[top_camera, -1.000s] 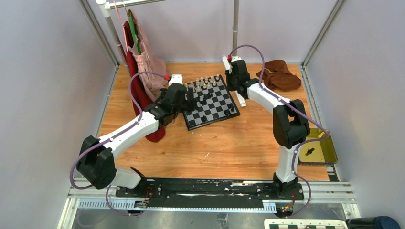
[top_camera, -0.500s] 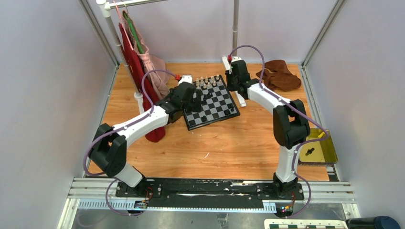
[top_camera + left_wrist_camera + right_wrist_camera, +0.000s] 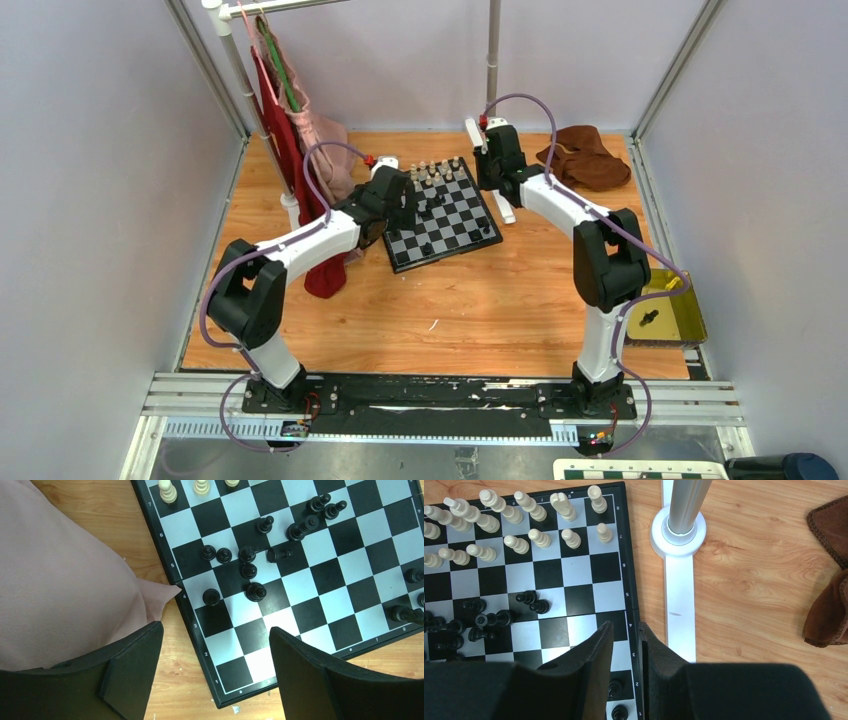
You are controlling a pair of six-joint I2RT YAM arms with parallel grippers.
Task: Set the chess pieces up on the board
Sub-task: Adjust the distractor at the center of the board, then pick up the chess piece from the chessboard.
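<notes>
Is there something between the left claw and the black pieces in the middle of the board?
Nothing visible. Only bare squares of the board lie between the open left claw and the black pieces. The pink cloth touches the board's edge, off to the side.

your left arm (image 3: 305, 240) and right arm (image 3: 556, 201): white links, black joints | purple cable (image 3: 520, 96) looped on each | fingers (image 3: 131, 680) matte black

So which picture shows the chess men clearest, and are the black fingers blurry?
Top external view: the small black-and-white checkered chessboard sits far off, its pieces mere specks. Left wrist view: the small black chess pieces look sharp; the left arm's black fingers are flat dark shapes without detail. Right wrist view: the cream chess pieces are crisp but seem to lean outward.
</notes>
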